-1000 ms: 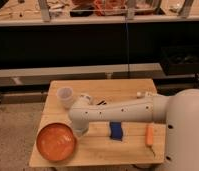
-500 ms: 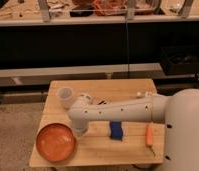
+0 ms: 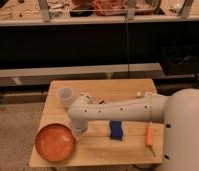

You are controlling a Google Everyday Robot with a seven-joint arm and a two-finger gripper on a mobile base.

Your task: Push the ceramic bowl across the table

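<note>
Camera view shows the robot's white arm [image 3: 128,111] reaching from the right side over the tabletop [image 3: 118,92], and it covers the middle part of the planks. One ceramic bowl [image 3: 54,143] sits on the front left corner of the tabletop, upright, with its rim close to the left and front edges. The pincer [image 3: 78,130] points down at the arm's end, just beside the bowl's upper right rim; if it is apart or together I cannot tell, and contact with the bowl is also not clear. One translucent white cup [image 3: 65,96] stands behind the bowl, near the arm's elbow. One blue object [image 3: 115,130] lies in front of the arm, and one thin orange object [image 3: 150,134] lies further right, well apart from the bowl.
</note>
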